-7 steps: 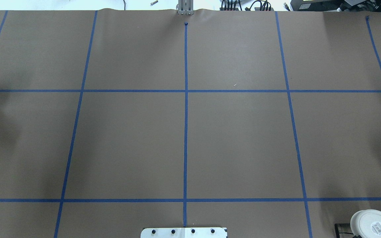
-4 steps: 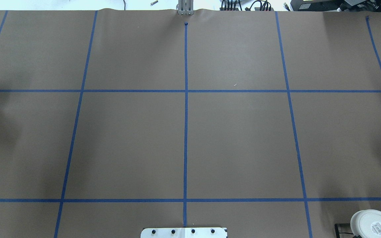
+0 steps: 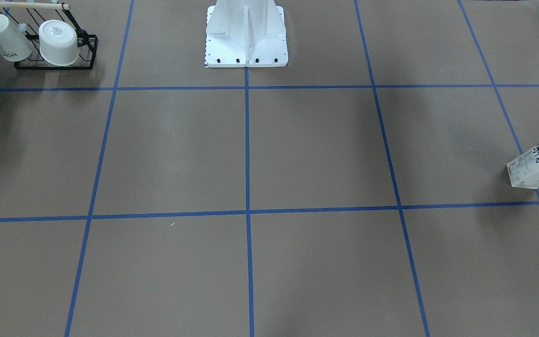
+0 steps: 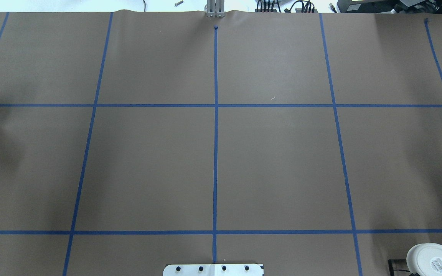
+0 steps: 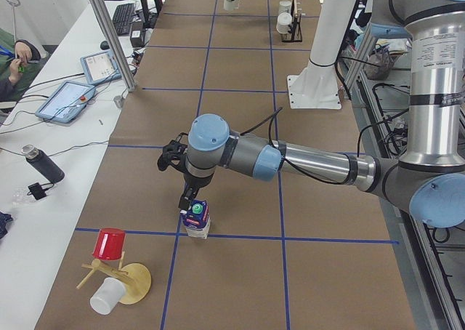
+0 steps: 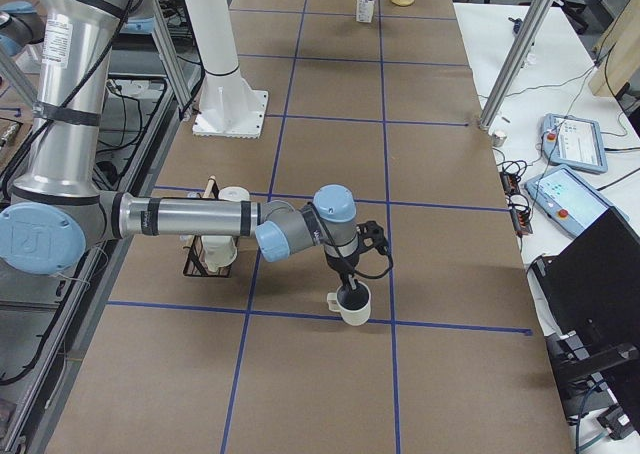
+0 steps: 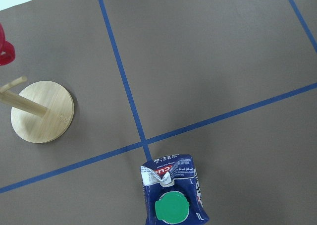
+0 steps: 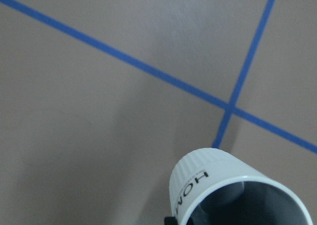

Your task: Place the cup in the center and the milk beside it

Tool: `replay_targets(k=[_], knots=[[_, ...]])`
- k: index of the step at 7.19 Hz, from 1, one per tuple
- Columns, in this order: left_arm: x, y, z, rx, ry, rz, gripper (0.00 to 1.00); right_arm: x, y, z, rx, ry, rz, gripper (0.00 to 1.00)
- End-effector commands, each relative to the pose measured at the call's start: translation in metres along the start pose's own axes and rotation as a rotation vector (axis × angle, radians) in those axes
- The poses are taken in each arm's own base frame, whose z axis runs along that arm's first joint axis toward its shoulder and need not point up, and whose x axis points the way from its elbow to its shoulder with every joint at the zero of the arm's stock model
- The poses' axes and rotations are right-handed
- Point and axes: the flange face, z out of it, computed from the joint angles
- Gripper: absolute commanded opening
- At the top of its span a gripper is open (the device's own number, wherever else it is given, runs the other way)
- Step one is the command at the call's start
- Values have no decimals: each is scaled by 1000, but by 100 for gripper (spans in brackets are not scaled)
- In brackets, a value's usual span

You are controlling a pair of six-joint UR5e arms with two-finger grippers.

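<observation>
A long bench [image 4: 274, 161] is covered in brown paper and marked into squares by blue tape. Its middle squares show only paper and tape, so both things should find wide room there. The robot's white base [image 3: 246, 32] stands at the middle of its own edge.

The left arm [image 5: 305, 163] reaches to the bench's left end, with its jaws just above the milk [image 5: 197, 219]. The right arm [image 6: 200, 217] reaches to the right end, with its jaws at the mouth of the cup [image 6: 352, 302]. For the left jaws, it is impossible to tell whether they are open, closed or gripping; the right jaws are gripping the cup.

The milk stands upright at a tape crossing, near a wooden peg stand [image 7: 42, 111]. It is tall and probably top-heavy, with card walls that give under pressure. The flat sides below the folded top look like the best place to hold it.

The cup is held in the air by the right jaws, near a black wire rack [image 3: 54, 67] of other mugs. It is likely stiff, glazed, slippery and breakable. A pinch on the rim wall, away from the handle, looks best.
</observation>
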Motion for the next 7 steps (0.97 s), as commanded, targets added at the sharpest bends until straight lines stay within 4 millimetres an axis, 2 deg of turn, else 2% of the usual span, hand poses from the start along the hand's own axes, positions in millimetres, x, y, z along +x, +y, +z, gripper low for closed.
replay_targets(k=[1,2,3,4,5,6,7], knots=[[0,0,0,-1,0,-2,99,-56,-109,-42,123,-100,-86,0],[0,0,0,0,0,-1,99,-101,-152,-51,118,-193,-14,0],[0,0,0,-1,0,-2,99,-164,-186,-45,100,-260,37,0],[0,0,0,-1,0,-2,99,-241,-219,-40,72,-324,121,0],[-1,1,1,-2,0,-3,99,-321,-242,-38,56,-363,195,0],[-1,2,1,-3,0,-4,99,-403,-260,-33,53,-331,267,0],[-2,2,2,-5,2,-6,99,-479,-265,-22,43,-231,276,0]])
